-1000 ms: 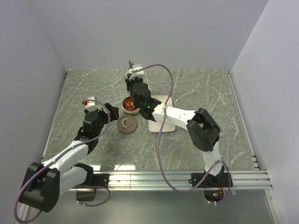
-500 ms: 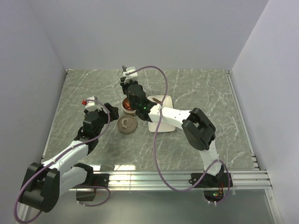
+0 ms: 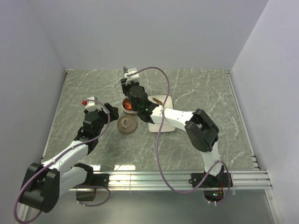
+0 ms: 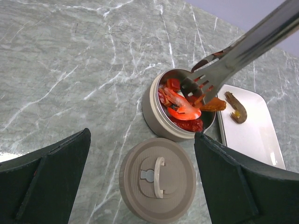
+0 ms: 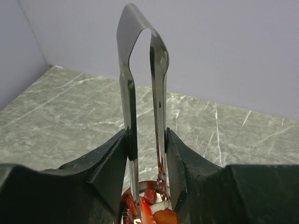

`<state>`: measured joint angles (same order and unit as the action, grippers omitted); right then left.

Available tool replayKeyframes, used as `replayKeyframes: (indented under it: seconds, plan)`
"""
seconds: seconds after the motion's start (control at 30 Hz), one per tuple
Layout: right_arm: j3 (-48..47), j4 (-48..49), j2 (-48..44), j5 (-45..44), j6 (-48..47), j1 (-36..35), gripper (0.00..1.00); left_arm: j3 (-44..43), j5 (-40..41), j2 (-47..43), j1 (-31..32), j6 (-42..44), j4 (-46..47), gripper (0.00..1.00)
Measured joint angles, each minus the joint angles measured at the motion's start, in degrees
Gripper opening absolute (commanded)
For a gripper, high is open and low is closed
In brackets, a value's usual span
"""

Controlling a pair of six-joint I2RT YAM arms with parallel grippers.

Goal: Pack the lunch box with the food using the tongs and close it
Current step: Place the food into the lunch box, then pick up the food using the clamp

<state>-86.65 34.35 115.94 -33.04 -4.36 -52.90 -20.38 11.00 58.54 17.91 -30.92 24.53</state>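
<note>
The lunch box (image 4: pixel 154 116) is a round tin standing open on the marble, seen from above as (image 3: pixel 127 105). Red and orange food (image 4: pixel 183 109), with a shrimp on top, fills it. An orange piece (image 4: pixel 212 105) lies at its right rim, just under the forked tips of the tongs (image 4: pixel 243 49). My right gripper (image 5: pixel 147 140) is partly open on the tongs (image 5: pixel 142 70), one finger against each arm, and the arms stand apart. The brown lid (image 4: pixel 158 173) lies flat beside the tin. My left gripper (image 4: pixel 142 186) hangs open left of the lid, touching nothing.
A white rectangular plate (image 4: pixel 252 135) lies right of the tin with one brown piece (image 4: pixel 235 107) on it. In the top view the right arm crosses over the plate (image 3: pixel 155 126). Grey walls close the table on three sides.
The right wrist with the tongs has swung slightly left over the tin. The left arm has not moved.
</note>
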Motion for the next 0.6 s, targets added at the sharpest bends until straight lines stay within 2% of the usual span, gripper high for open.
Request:
replayKeyframes:
  seconds: [0.6]
  plan:
    - [19.37, 12.2, -20.96, -4.55, -4.13, -0.02, 0.45, 0.0, 0.0, -1.36, 0.0, -0.02, -0.04, 0.99]
